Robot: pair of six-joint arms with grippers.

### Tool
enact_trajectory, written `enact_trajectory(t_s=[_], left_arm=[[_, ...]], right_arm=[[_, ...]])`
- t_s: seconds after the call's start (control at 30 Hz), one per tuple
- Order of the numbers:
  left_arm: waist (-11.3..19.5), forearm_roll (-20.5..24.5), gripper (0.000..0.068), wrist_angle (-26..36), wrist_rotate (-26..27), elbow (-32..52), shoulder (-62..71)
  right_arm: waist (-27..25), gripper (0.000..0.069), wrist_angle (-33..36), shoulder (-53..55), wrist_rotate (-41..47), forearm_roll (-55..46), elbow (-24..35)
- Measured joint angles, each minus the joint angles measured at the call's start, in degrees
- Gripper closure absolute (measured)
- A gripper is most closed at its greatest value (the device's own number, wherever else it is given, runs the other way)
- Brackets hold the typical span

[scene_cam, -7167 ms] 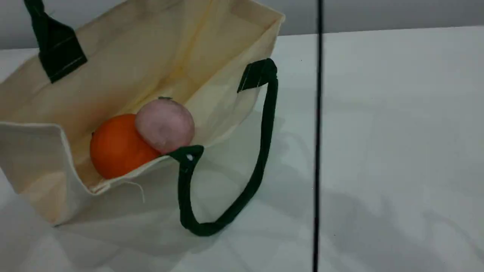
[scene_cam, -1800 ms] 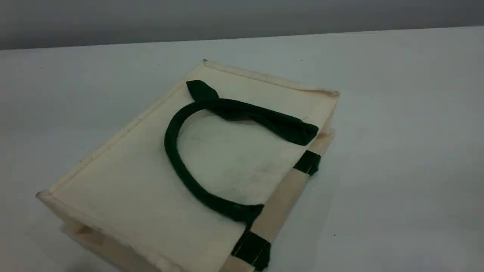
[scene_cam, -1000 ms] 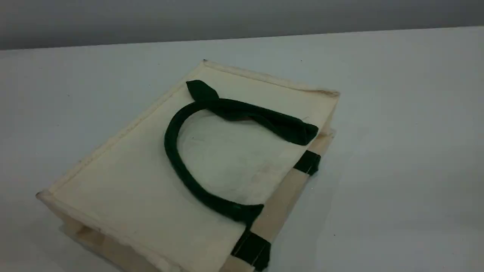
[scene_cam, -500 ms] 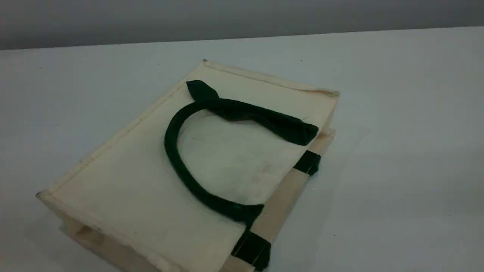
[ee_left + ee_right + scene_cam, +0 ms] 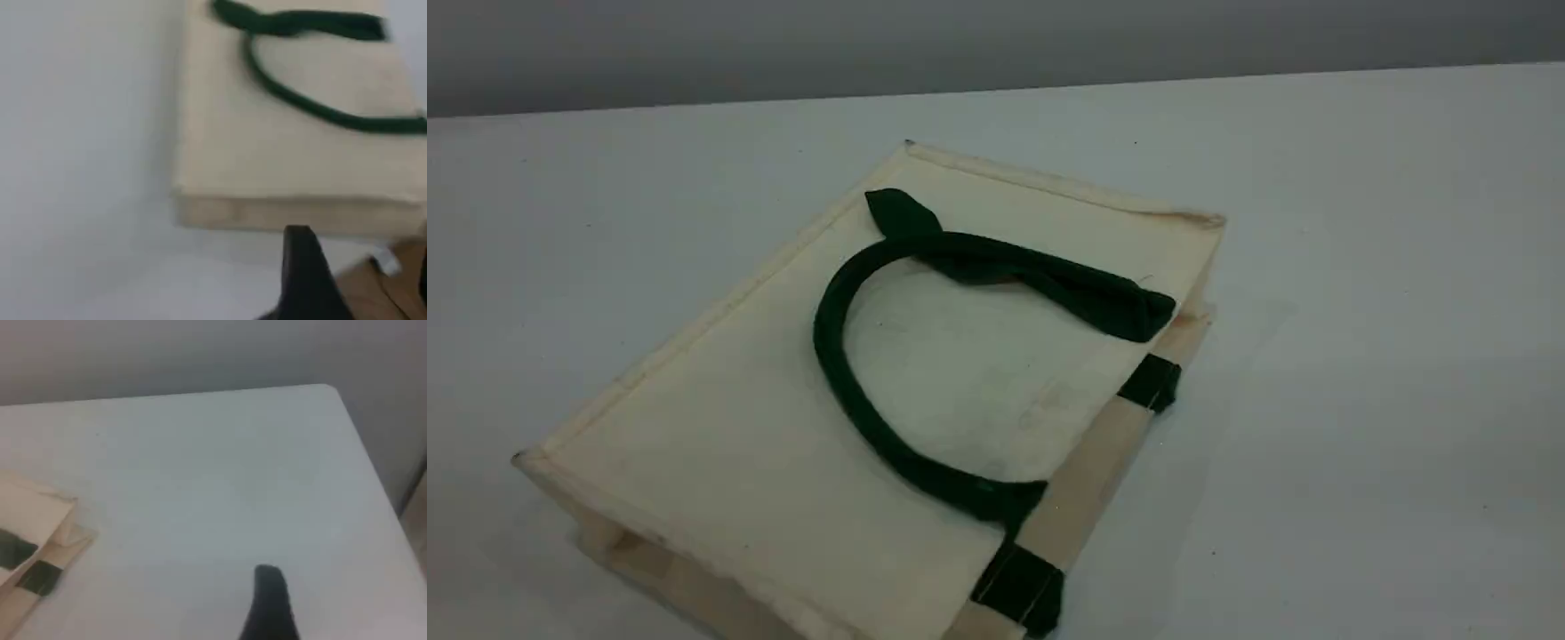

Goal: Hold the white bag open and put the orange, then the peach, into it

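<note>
Only in wrist views: L pincer (image 5: pixel 363 283), R pincer (image 5: pixel 270 600), both spread; scene view: flat white bag (image 5: pixel 738 444).

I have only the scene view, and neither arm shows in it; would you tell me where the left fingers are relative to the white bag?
Observer: In the left wrist view, the left fingers are high above the table, short of the white bag's thick edge that lies at your view's bottom left. They do not touch it.
Operator: Thank you. And the right fingers?
Observer: The right fingers are over bare table, well apart from the bag, which only clips that view's left edge.
Operator: Is either holding anything?
Observer: No, nothing shows at either fingertip.
</note>
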Motion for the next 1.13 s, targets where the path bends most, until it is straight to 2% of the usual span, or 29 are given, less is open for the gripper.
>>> enact_trajectory(t_s=[0.17, 0.23, 0.3, 0.37, 0.57, 1.13], left_arm=[[15.01, 0.12, 0.0314, 0.0, 0.0, 0.0, 0.0], [19.91, 0.12, 0.0314, 0.0, 0.0, 0.0, 0.0], [24.1, 0.16, 0.0314, 0.0, 0.0, 0.0, 0.0], [26.42, 0.16, 0.0314, -0.05, 0.0, 0.0, -0.73], [26.95, 0.18, 0.0314, 0.58, 0.0, -0.11, -6.66], [26.95, 0.37, 0.0314, 0.3, -0.05, -0.11, -6.61]], right_arm=[[-0.16, 0.0209, 0.0, 0.0, 0.0, 0.0, 0.0], [-0.16, 0.0209, 0.0, 0.0, 0.0, 0.0, 0.0], [-0.16, 0.0209, 0.0, 0.0, 0.0, 0.0, 0.0], [-0.16, 0.0209, 0.0, 0.0, 0.0, 0.0, 0.0], [-0.16, 0.0209, -0.06, 0.0, 0.0, 0.0, 0.0], [-0.16, 0.0209, -0.06, 0.0, 0.0, 0.0, 0.0]])
